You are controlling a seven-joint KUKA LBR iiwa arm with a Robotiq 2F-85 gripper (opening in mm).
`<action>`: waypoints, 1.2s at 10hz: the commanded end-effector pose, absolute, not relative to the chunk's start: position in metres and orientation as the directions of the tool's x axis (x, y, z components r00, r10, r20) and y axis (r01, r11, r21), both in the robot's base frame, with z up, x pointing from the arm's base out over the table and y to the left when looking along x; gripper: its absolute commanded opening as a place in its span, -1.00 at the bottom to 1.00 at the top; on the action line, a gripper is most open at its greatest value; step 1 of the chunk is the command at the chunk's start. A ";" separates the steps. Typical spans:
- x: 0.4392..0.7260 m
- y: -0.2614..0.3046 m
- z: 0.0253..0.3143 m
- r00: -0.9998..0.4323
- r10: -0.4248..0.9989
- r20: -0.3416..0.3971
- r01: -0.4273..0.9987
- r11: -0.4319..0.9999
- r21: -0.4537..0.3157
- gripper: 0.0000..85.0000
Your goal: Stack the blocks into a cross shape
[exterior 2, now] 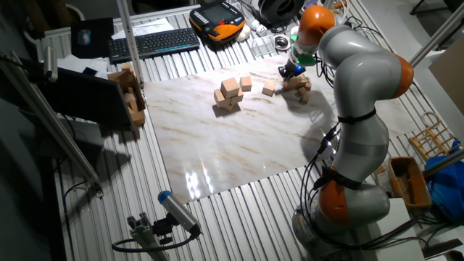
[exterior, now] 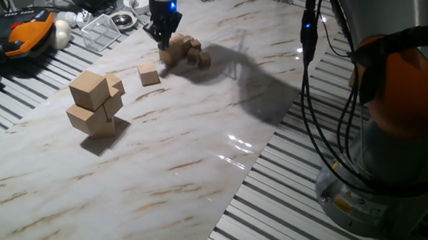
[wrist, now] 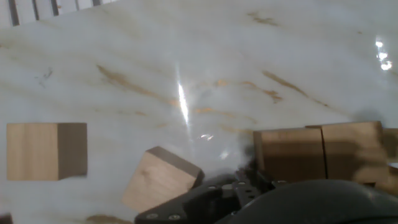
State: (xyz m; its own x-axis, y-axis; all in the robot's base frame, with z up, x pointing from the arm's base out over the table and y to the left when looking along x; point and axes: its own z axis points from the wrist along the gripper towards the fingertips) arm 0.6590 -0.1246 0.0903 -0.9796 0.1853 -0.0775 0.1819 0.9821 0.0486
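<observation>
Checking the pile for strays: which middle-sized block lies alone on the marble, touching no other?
The single block between the gripper's cluster and the stack of bigger cubes; bare marble surrounds it.

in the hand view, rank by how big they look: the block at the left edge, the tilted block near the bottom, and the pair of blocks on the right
1. pair of blocks, largest
2. left block and tilted block look alike; the tilted one is partly hidden, so no ranking.

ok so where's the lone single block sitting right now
In one fixed view the lone block lies on the marble board, between the stack of bigger cubes and the cluster of blocks under the gripper.
</observation>
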 end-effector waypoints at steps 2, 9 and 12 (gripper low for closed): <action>0.659 -0.122 0.088 -0.980 0.182 -0.084 0.179 0.983 0.045 -1.00; 0.660 -0.121 0.073 -0.986 0.124 -0.109 0.124 0.992 0.009 -1.00; 0.658 -0.124 0.069 -0.989 0.104 -0.110 0.104 0.995 -0.002 -1.00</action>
State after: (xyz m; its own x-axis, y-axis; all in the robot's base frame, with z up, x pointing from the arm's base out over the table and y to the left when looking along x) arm 0.6583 -0.1242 0.0686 -0.9886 0.1029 -0.1101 0.1037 0.9946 -0.0021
